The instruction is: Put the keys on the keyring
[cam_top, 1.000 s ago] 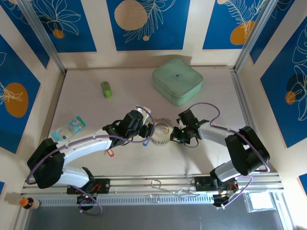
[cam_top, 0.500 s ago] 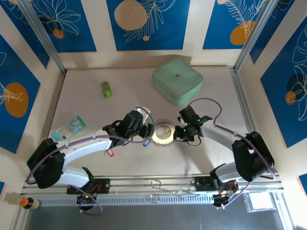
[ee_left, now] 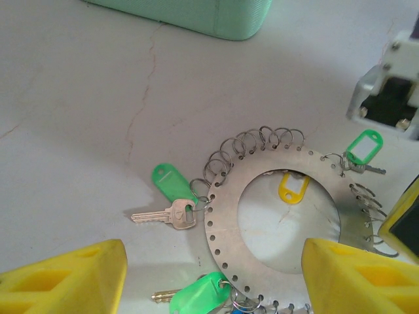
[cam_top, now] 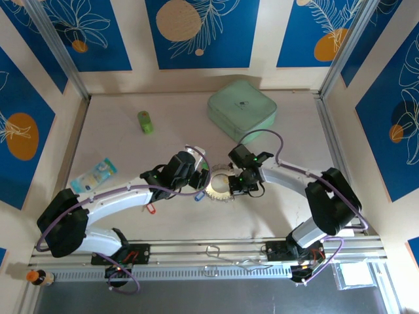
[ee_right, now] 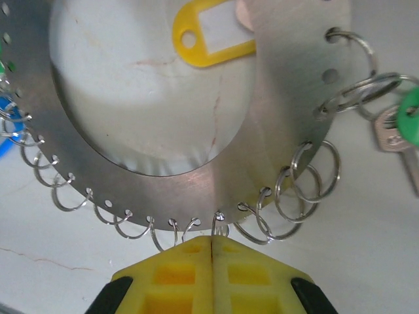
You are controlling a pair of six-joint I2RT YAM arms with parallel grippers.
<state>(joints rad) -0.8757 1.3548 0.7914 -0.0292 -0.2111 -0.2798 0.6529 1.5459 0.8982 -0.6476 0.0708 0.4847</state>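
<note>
The keyring [ee_left: 226, 226] [cam_top: 216, 190] is a flat silvery disc ring with small wire loops along its rim, lying on the table between both grippers. Keys with green tags [ee_left: 171, 184] [ee_left: 200, 293] [ee_left: 363, 146] hang from its loops. A yellow tag [ee_left: 293, 188] [ee_right: 213, 33] lies inside its hole. My left gripper [ee_left: 213, 288] [cam_top: 196, 178] hovers open over the ring's left side, nothing between its fingers [ee_left: 62, 278]. My right gripper [ee_right: 215, 243] [cam_top: 237, 183] is shut at the keyring's [ee_right: 281, 131] rim, pinching one wire loop.
A pale green box [cam_top: 241, 111] stands at the back, its edge near the right wrist. A green cylinder [cam_top: 145, 122] lies back left and a packet [cam_top: 93, 174] at the left edge. A red-tagged key [cam_top: 150, 208] lies under the left arm, a blue tag [cam_top: 198, 194] beside the ring.
The right gripper moved a little at the keyring's right rim. The left arm has not moved.
</note>
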